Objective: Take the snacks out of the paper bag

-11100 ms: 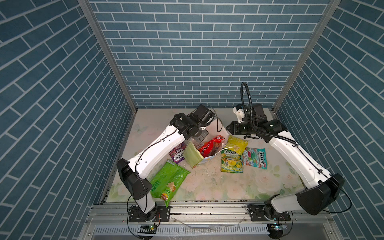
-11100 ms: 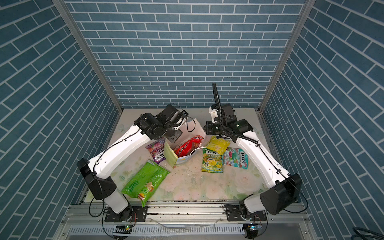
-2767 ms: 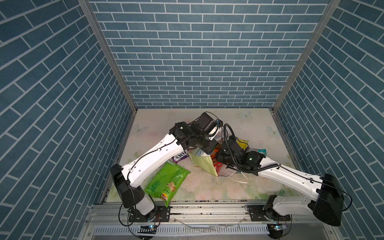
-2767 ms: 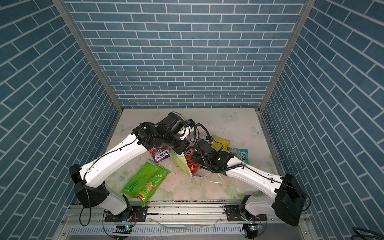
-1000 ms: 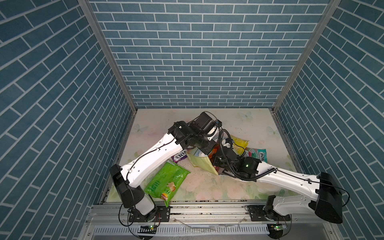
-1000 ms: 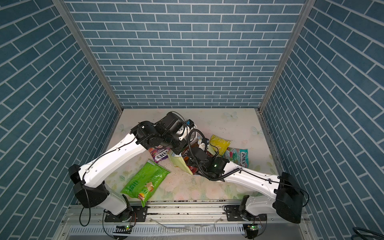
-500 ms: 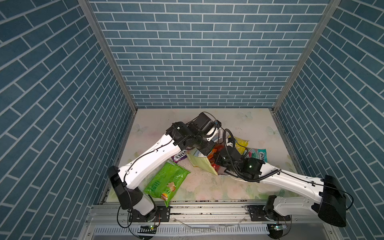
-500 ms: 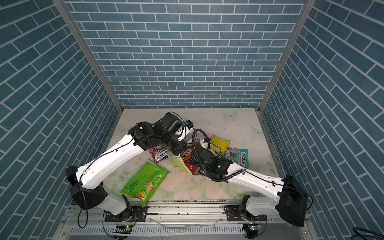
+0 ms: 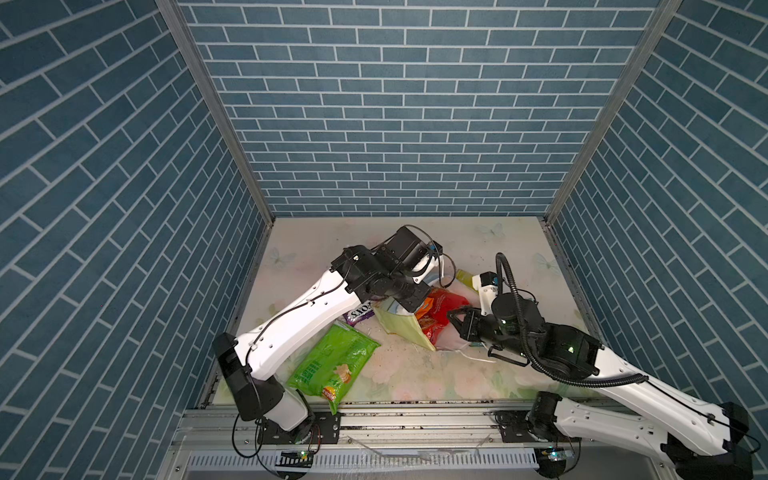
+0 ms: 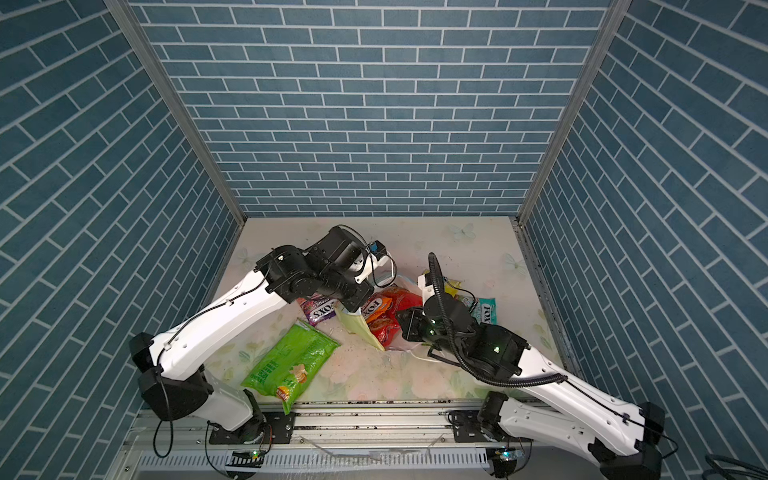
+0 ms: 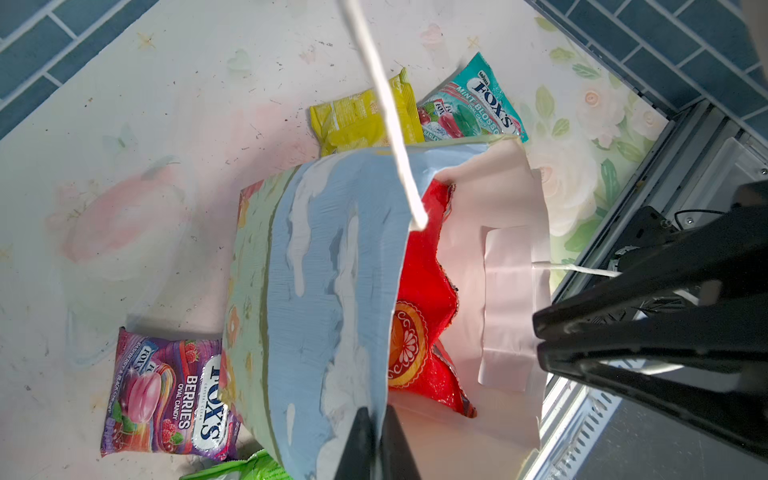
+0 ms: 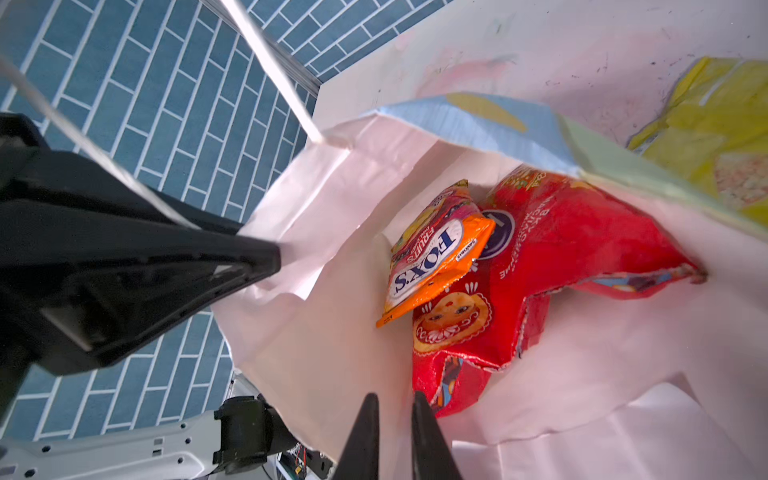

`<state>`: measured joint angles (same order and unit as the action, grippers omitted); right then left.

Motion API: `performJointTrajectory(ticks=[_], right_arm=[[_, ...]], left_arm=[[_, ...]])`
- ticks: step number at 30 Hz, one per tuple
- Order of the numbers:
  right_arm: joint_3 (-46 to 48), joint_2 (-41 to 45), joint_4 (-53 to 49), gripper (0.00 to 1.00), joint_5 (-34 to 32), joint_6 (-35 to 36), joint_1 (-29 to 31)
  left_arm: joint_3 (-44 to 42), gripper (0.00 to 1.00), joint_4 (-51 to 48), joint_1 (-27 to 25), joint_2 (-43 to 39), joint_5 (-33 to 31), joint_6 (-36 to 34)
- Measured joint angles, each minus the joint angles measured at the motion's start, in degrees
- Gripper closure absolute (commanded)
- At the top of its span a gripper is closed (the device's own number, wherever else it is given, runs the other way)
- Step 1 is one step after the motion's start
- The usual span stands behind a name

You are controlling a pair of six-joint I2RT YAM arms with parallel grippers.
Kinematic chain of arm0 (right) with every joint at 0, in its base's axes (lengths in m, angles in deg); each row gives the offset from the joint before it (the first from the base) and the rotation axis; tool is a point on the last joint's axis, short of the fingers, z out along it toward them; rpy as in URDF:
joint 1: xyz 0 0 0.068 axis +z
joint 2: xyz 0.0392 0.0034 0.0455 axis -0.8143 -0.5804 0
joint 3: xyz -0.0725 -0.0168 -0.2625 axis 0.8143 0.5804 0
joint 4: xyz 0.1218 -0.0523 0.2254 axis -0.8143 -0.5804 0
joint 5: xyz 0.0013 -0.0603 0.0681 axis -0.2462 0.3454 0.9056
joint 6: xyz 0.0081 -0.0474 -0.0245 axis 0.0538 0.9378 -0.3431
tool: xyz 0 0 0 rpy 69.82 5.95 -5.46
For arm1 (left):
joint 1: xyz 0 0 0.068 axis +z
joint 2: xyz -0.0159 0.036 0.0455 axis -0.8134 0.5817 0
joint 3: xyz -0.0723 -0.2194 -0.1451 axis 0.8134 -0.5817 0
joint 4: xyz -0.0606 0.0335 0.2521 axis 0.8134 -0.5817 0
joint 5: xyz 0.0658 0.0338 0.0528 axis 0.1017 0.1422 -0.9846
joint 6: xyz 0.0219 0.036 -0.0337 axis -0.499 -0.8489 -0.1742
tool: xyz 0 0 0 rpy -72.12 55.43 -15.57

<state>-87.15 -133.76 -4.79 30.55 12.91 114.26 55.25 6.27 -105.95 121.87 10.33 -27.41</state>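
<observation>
The big green chip bag lies farthest left on the counter, flat and out in the open. Just behind it sits the purple FOX'S berries pack, label up, touching the side of the paper bag.

The paper bag is in the middle of the counter, tipped so that its mouth faces my right arm. My left claw is pinched tight on the rim of the sky-print panel and holds that side up, so the mouth gapes. 1 white cord handle runs up from that panel, and the other cord handle leaves the opposite white wall.

2 snacks are inside the bag. The red cookie pack is crumpled against the white interior. The small orange FOX'S fruits pack lies on top of the red one.

My right claw sits at the bag's mouth, with its tips just beside the near corner of the red cookie pack. Its jaws are nearly together, with a slim gap between them, and only white paper shows in that gap. I cannot tell whether it grips anything.

To the right, beyond the bag, the yellow pack and the teal FOX'S mint pack lie on the counter, touching along 1 edge.
</observation>
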Motion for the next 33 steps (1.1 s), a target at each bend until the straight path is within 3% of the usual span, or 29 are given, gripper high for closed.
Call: performJointTrajectory(ticks=[13, 33], right_arm=[[0.63, -5.25, 0.09, 0.88, 15.76, -2.73, -3.3], [4.26, -10.1, 2.91, 0.89, 21.09, -5.92, -7.96]], left_arm=[[-1.9, 0.91, 1.09, 0.0, -2.05, -0.09, 0.22], [-2.36, 0.91, 1.31, 0.0, -2.56, -0.09, 0.2]])
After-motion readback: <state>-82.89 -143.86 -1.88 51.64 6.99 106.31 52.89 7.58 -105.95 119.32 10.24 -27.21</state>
